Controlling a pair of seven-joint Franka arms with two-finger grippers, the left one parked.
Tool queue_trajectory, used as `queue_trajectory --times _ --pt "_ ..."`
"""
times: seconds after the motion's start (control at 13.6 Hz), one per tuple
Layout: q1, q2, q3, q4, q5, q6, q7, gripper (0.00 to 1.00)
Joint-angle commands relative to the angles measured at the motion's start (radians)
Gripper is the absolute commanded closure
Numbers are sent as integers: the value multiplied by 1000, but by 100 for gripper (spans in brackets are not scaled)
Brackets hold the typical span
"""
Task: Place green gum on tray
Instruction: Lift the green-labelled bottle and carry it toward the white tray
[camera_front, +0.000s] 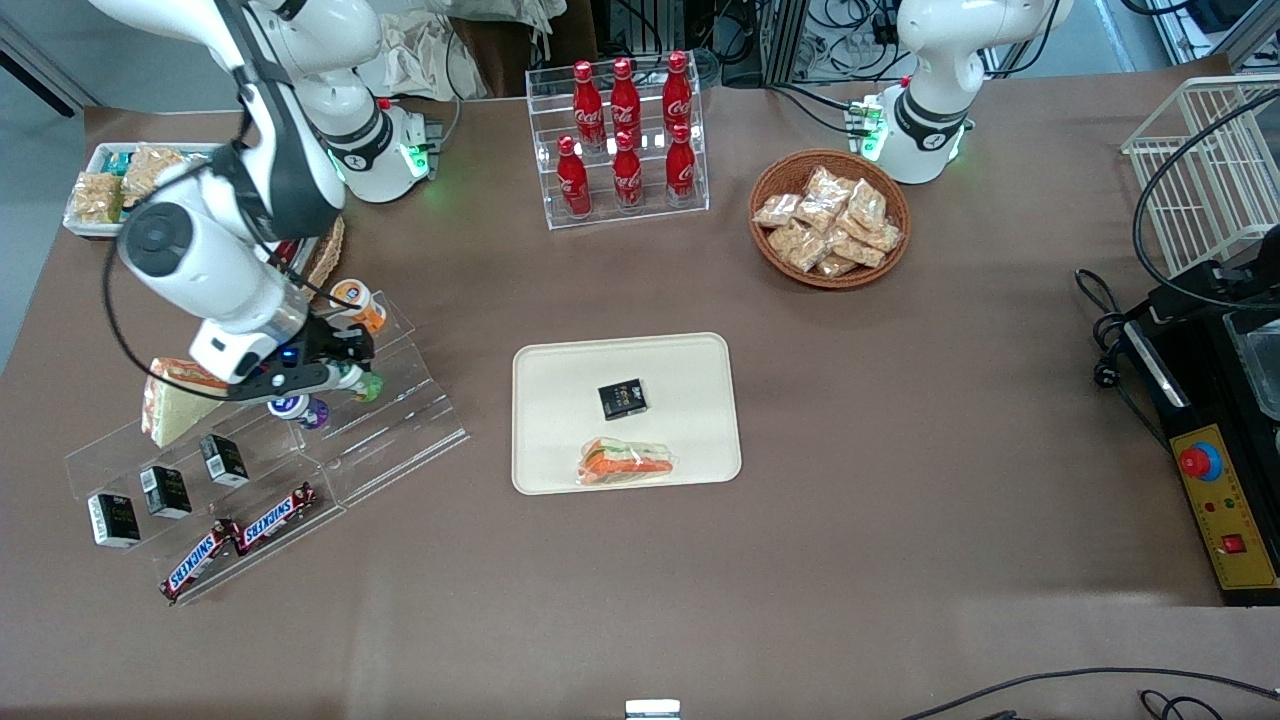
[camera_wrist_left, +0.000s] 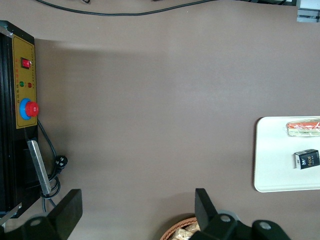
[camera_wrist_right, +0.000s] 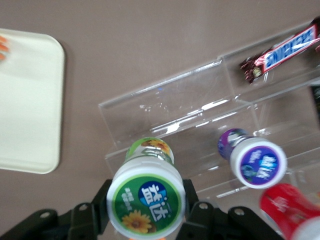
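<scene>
1. the right arm's gripper (camera_wrist_right: 146, 212) is sitting over the clear stepped stand (camera_front: 300, 440) at the working arm's end of the table, its fingers (camera_wrist_right: 192, 212) closing on either side of the green gum (camera_wrist_right: 146, 197) just below the white lid, so it looks clamped on the bottle.
2. the green gum is sitting upright between the fingers, lid facing the wrist camera; whether its base is touching the stand's step cannot be told.
3. gripping near the lid is probably keeping the fingers clear of the purple bottle (camera_wrist_right: 252, 159) standing just beside it on the same stand.
4. an orange bottle (camera_front: 358, 300) is standing farther from the front camera, near the arm.
5. the stand's lower steps are holding small black boxes (camera_front: 166, 491) and snickers bars (camera_front: 240, 538).
6. the tray (camera_front: 690, 455) is lying well apart, toward the table's middle, already carrying a black box (camera_front: 622, 398) and a wrapped sandwich (camera_front: 626, 462), with bare room around them.
7. the gum is not yet on the tray; carrying it across appears to be the next step.
</scene>
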Motion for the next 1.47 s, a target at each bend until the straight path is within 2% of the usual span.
queue_trajectory --times 0.0,0.15,0.37,0.59,0.74,1.03,1.4 --pt "11 29 -1 208 20 -171 22 83" --pt "41 40 -2 322 20 -269 59 83" --pt "118 87 -2 465 34 -376 226 83" --pt "224 129 -1 508 35 -378 428 83" --pt "290 156 -2 508 73 -366 569 83" --pt "399 251 -4 423 89 -170 683 83" --pt "495 290 -5 112 81 176 762 83"
